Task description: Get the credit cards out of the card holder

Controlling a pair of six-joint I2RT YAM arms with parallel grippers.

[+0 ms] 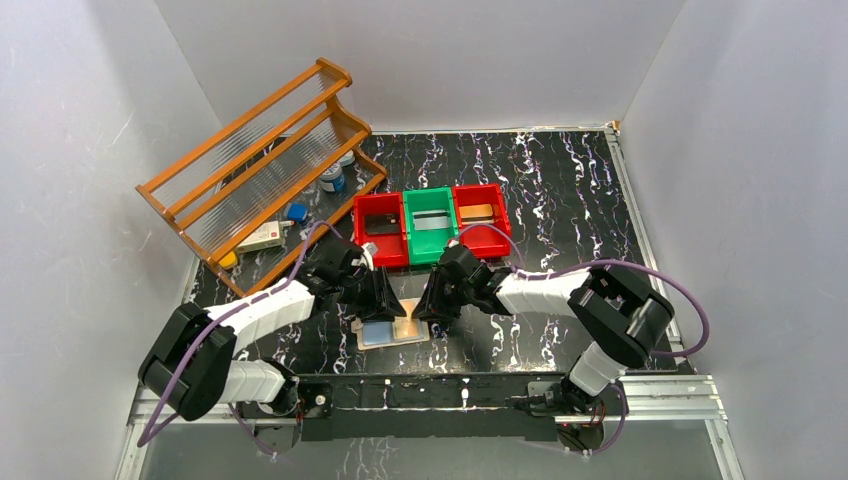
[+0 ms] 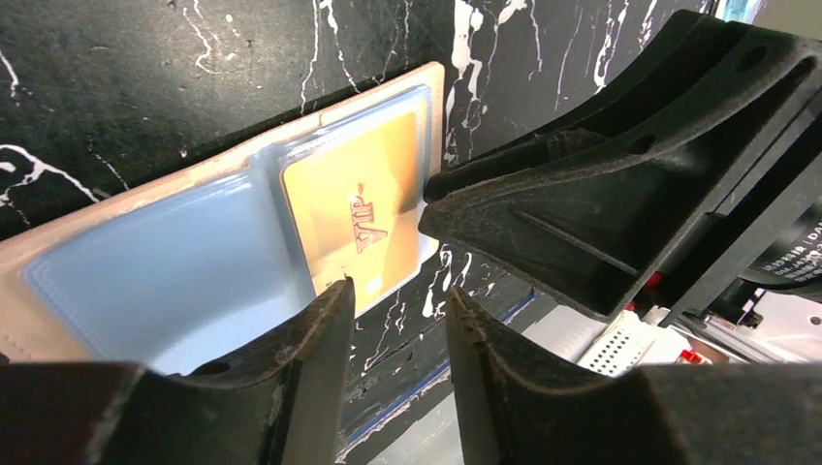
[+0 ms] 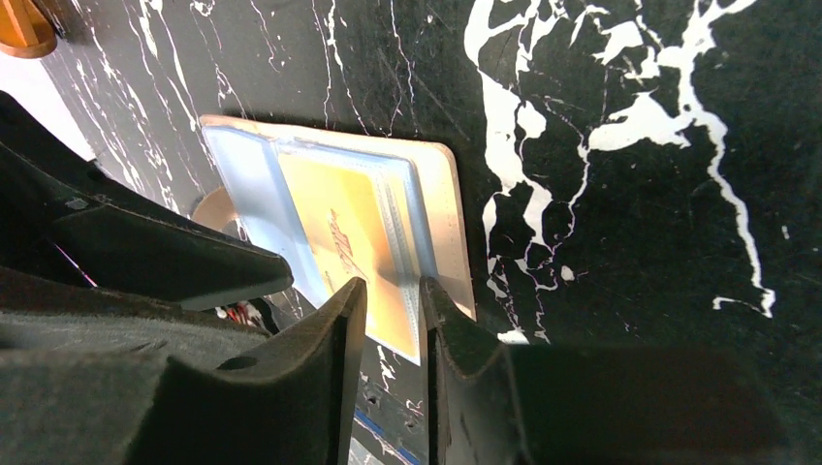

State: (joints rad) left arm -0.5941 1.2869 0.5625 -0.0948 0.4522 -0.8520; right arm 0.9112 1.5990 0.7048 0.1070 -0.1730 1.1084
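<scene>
From where I stand, the card holder (image 1: 378, 335) lies spread flat on the black marbled table (image 1: 570, 200), close to the arm bases and between the two wrists. What matters is the gold card (image 2: 359, 213) in its right-hand half. It sits in the pale blue sleeve (image 2: 174, 262) with its long axis running from the far side toward the bases. Its near end stays within the holder, with the tan border showing beyond it. Its right long side is at the right gripper (image 3: 388, 300), whose fingertips hang just above it, one to either side of the card's right long edge. Its jaws stand a narrow way apart and I see nothing clamped between them. The left gripper (image 2: 397, 310) stands on the other side, its jaws also a narrow gap apart with only table showing through. One of its fingertips is at the card's near corner, where card and sleeve meet. Both grippers are right beside the card, and the right arm is the one at its right long side. I would judge it the arm to draw the card along its length toward the bases, with the left placed to pin the holder. Whether either fingertip actually touches, I cannot tell. Farther back, three bins (image 1: 430, 250) each hold a card.
</scene>
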